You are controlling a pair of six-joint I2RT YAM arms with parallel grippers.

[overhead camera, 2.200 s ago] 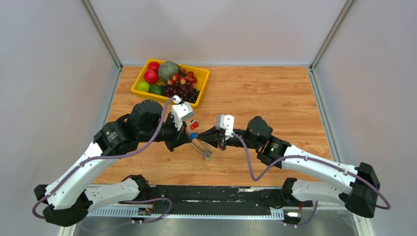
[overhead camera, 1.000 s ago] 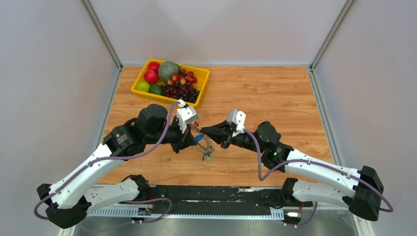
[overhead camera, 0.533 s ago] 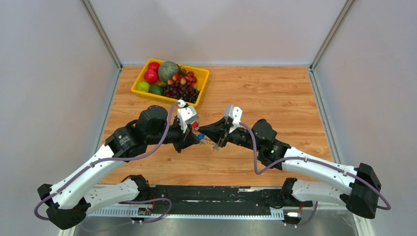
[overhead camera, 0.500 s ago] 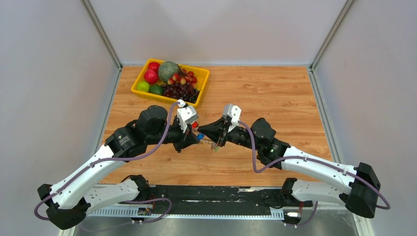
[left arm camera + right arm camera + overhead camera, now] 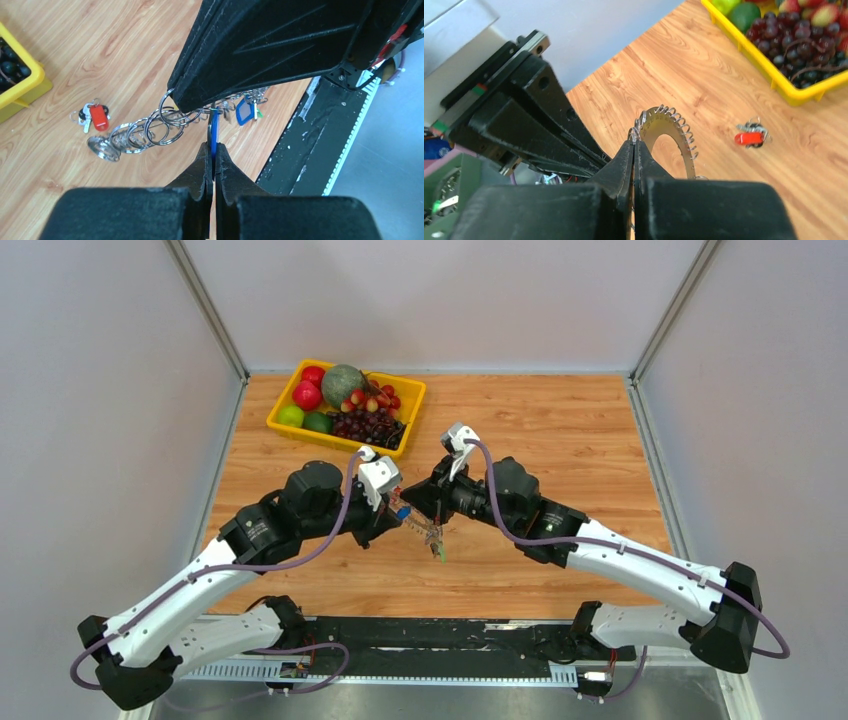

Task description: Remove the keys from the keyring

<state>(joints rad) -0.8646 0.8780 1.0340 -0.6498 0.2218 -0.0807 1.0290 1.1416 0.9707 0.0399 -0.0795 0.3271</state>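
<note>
Over the middle of the wooden table (image 5: 560, 440), your two arms meet nose to nose with the keyring (image 5: 150, 131) strung between them, held above the boards. Your left gripper (image 5: 212, 150) is pressed together on the head of a blue key (image 5: 214, 135), pinching it edge-on. Your right gripper (image 5: 635, 142) is clamped tight on the silvery loop itself, just beside where that key hangs. The split looks deliberate: one hand anchors the floppy ring so it cannot swing or follow, and the other owns the single key to be drawn off. Holding the lot in the air lets the other keys (image 5: 245, 111) dangle out of the way rather than tangle on the wood. A red key (image 5: 748, 138) lies by itself on the table, nearer the yellow tray (image 5: 283, 405) of fruit and apart from the ring, so by the look of it at least one is off and several are left. The next pull will likely need you to work the blue key round the coil to its open end. Tug straight and the ring may slip from the right fingers or simply drag along. Exactly how the blue key is threaded onto the coil cannot be made out.
</note>
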